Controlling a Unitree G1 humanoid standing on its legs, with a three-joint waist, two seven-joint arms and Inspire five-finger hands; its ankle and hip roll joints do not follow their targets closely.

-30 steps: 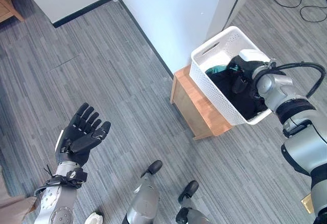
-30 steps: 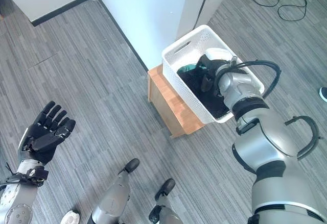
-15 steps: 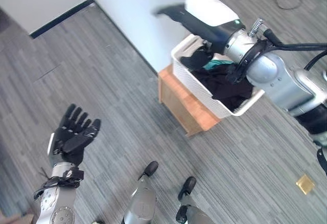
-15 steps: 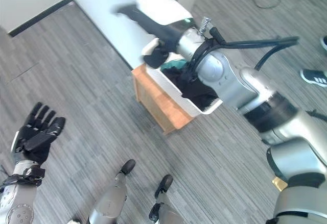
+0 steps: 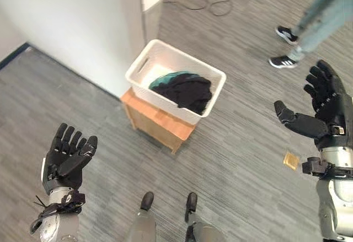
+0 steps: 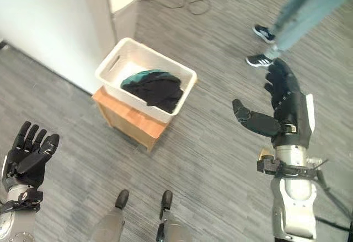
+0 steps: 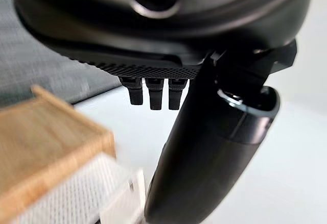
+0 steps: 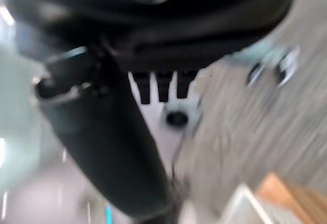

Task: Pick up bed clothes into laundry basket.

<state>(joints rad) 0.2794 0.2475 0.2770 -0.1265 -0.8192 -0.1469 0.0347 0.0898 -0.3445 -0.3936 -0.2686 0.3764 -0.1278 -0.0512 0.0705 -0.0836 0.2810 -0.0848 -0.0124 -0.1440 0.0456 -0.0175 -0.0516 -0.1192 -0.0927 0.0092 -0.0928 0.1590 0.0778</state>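
White perforated plastic forms the laundry basket (image 5: 175,80), which we see standing on a low wooden stand (image 5: 156,125) on the grey plank floor (image 5: 237,143), next to a white wall (image 5: 66,27). Inside the basket lie the bed clothes (image 5: 185,90): a heap of black cloth with a strip of teal cloth showing at its far edge, bunched toward the end of the basket farther from the wall.

We find the left hand (image 5: 65,156) raised at the lower left, palm up, its fingers straight and spread, holding nothing. The right hand (image 5: 322,108) is raised at the right, well apart from the basket, likewise spread wide and empty, with the thumb standing out toward the basket. In each wrist view we see the thumb and straight fingertips of that hand with nothing between them.

At the upper right a person's legs (image 5: 320,10), in light trousers and dark shoes, stand on the floor. A small yellow square (image 5: 290,160) lies on the floor near the right hand.
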